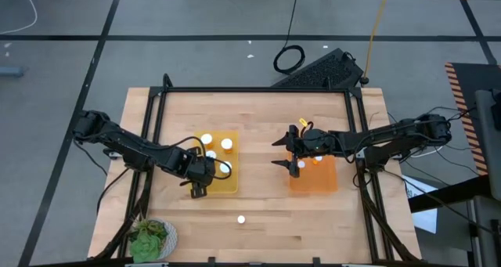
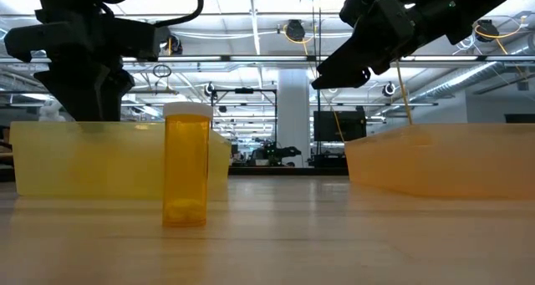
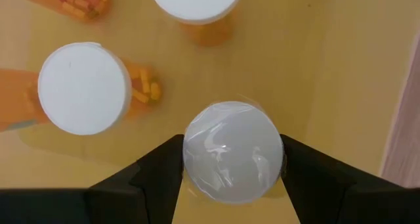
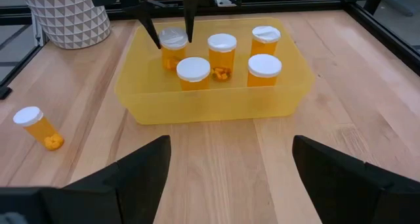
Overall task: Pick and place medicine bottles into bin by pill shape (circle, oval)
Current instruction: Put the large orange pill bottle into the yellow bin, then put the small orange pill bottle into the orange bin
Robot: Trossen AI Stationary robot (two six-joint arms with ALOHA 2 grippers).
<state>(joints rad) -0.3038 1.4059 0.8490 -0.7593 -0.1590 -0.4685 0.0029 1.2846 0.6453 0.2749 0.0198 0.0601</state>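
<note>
The yellow bin [image 1: 228,182] holds several amber medicine bottles with white caps [image 4: 222,53]. My left gripper [image 3: 233,165] is down in it, shut on one bottle [image 4: 172,48] in the tray's near left part. Over the left edge of the orange bin [image 1: 322,179], my right gripper [image 1: 275,153] hangs open and clear of everything; a white cap [image 1: 301,165] shows beside it. One lone bottle [image 1: 241,218] [image 2: 185,168] stands on its base on the table, near the front edge. My left gripper pinches the bottle's white cap [image 3: 197,152] between its two fingers, one on each side of the rim. The fingers [image 4: 189,23] come from above, pointing down. The bottle stands upright, level with its neighbours in the tray; its base is hidden behind another bottle.
A green plant in a white patterned pot sits at the table's front left corner. A black frame [image 1: 254,89] runs along the table's far and side edges. Bare wood lies between the two trays and along the front, around the lone bottle.
</note>
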